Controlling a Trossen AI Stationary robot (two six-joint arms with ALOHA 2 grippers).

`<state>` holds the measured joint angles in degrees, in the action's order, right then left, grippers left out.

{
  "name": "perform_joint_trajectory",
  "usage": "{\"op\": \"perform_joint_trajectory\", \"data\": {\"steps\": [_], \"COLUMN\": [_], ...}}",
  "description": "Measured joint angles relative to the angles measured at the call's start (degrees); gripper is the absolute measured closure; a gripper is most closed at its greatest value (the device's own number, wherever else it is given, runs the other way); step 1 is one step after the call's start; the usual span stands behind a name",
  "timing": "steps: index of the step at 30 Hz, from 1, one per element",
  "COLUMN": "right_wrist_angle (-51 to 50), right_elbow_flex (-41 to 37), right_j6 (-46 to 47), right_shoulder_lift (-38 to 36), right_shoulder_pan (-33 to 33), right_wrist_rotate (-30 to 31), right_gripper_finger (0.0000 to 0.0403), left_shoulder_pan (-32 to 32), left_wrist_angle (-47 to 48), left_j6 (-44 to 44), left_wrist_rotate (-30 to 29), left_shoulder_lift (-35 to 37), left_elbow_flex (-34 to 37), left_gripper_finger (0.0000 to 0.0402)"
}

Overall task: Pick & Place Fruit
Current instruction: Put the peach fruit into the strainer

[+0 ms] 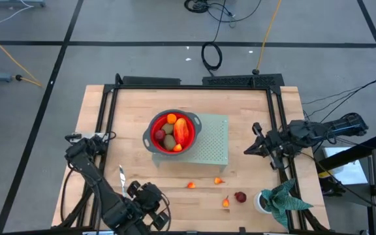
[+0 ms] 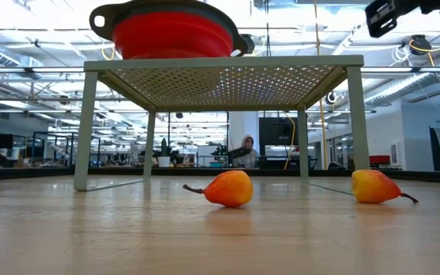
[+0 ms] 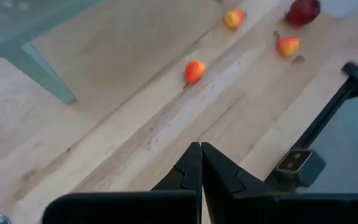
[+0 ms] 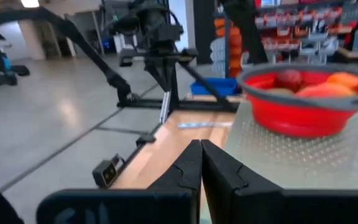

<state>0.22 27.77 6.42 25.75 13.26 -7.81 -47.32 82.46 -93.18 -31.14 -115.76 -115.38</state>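
Red bowl [image 1: 172,132] sits on the pale green perforated stand [image 1: 214,140] mid-table, on the stand's left part. Bowl holds a kiwi [image 1: 169,141], a long red-orange piece [image 1: 182,130], a round orange one [image 1: 171,119], a dark red one [image 1: 160,136]. Loose fruit on the table [image 1: 142,104] in front of the stand: small orange piece [image 1: 191,185], another [image 1: 219,181] just at the stand's front edge, a third [image 1: 226,202] nearer the front edge of the table, and a dark red round one [image 1: 240,196] just beside that third, all apart from each other. Low view: two of the orange pieces [image 2: 228,188] [image 2: 376,186] lying on their sides, stems out. Left tool [image 1: 150,196] at the front-left of the table, fingers pressed fully together, nothing held; in its wrist view the tips [image 3: 201,163] point toward the loose fruit, well apart from it. Right tool [image 1: 249,149] off the right side of the stand, above the table, also closed tight and empty; its wrist view looks across at the bowl [image 4: 306,106]. Silver knife [image 1: 121,173] lies on the table near the left arm. Potted plant [image 1: 278,200] at the front-right corner, near the dark red piece. A person is visible far back in the room in the low view.
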Motion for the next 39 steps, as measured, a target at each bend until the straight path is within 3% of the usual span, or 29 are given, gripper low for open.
{"op": "perform_joint_trajectory", "data": {"steps": [9, 15, 30, 39], "right_wrist_angle": [5.3, 10.3, 12.0, 14.2], "right_elbow_flex": [0.0, 0.0, 0.0, 0.0], "right_j6": [1.2, -4.5, -4.8, -4.8], "right_shoulder_lift": [8.7, 10.4, 11.2, 14.9], "right_shoulder_pan": [0.7, 3.6, 12.0, 16.2], "right_wrist_rotate": [-2.9, -1.9, 15.4, 24.6], "right_gripper_finger": [0.0399, 0.0399, 0.0399, 0.0399], "left_shoulder_pan": [1.7, 1.8, 3.0, 3.0], "left_wrist_angle": [-13.8, -26.2, -55.2, -60.3], "left_j6": [6.5, 9.0, 22.3, 36.2], "left_wrist_rotate": [4.2, 4.2, -1.0, -5.1], "left_shoulder_lift": [0.7, 7.0, 36.2, 53.8], "left_elbow_flex": [12.4, 25.0, 63.0, 76.6], "left_gripper_finger": [0.0402, 0.0401, 0.0402, 0.0401]}}
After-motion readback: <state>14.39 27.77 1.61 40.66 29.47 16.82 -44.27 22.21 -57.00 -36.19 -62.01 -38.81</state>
